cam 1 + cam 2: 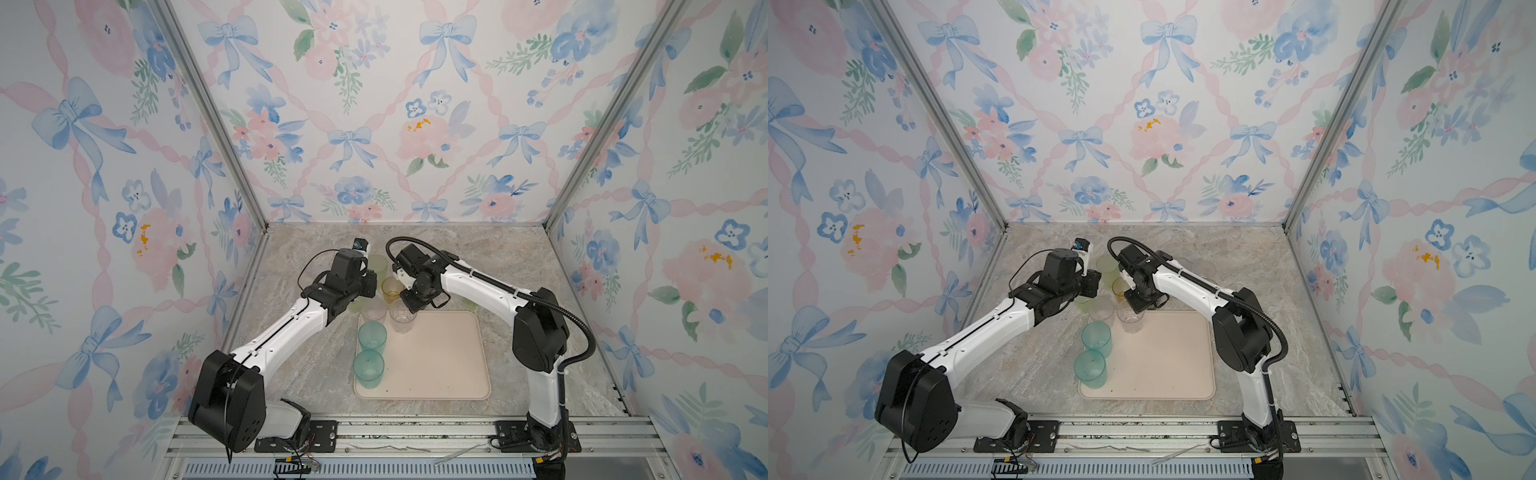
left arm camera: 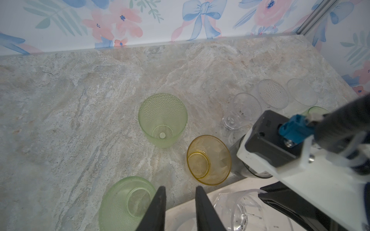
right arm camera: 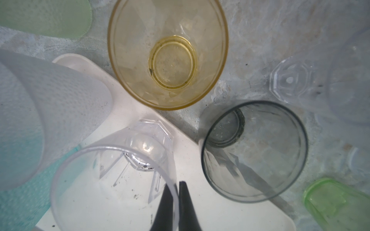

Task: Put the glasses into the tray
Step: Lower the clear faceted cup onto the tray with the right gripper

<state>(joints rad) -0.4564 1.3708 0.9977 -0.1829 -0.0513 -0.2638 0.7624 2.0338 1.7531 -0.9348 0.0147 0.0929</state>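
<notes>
The cream tray (image 1: 440,357) lies near the front of the table, with two teal glasses (image 1: 372,336) (image 1: 368,368) standing along its left side. My right gripper (image 3: 176,185) is shut on the rim of a clear glass (image 3: 112,180) that stands in the tray's far left area, one finger inside its wall and one outside. A frosted clear glass (image 1: 373,309) stands at the tray's far left corner. Above that corner my left gripper (image 2: 181,188) is open, nothing between its tips. Behind the tray stand an amber glass (image 2: 208,160), a smoky grey glass (image 3: 254,152) and pale green glasses (image 2: 163,120) (image 2: 126,204).
Several clear glasses (image 2: 273,94) and another green one (image 2: 317,111) stand on the marble table further back right, behind my right arm. The two wrists are close together over the tray's far edge. Papered walls enclose the table on three sides.
</notes>
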